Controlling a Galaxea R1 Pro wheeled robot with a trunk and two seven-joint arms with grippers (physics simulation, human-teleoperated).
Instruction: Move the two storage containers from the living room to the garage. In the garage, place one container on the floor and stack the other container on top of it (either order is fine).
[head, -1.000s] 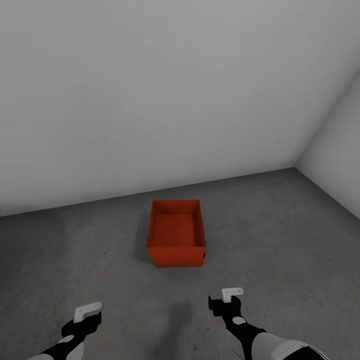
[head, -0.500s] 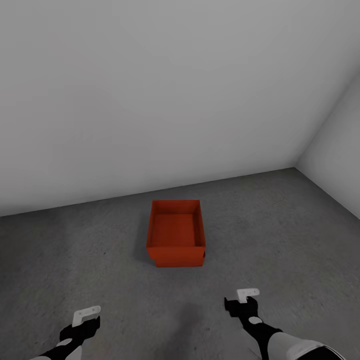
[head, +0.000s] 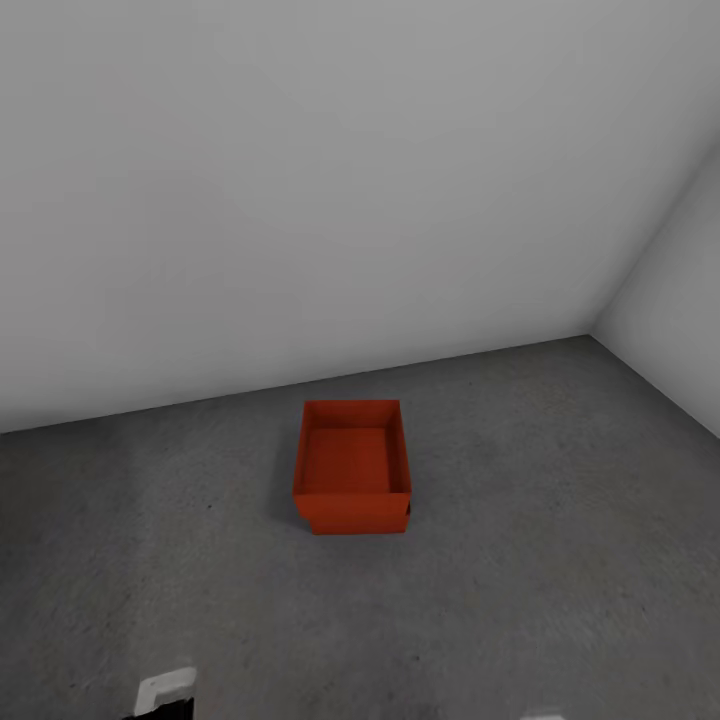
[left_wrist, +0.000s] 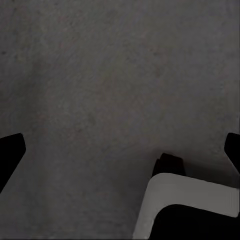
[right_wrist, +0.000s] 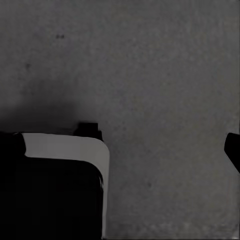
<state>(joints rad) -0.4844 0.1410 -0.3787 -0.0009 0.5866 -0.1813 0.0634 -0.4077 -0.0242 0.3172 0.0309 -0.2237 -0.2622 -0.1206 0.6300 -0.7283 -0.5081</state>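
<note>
Both arms have drawn back toward the robot over the last second: the left pincer (head: 165, 690) now pokes in at the head view's lower edge, well short of the bins. Both pincers hold nothing; their wrist views show wide-set fingers over bare floor (head: 560, 500). The bins (head: 352, 466) sit mid-floor near the back wall, seemingly one nested atop the other. The stacking looks finished.
</note>
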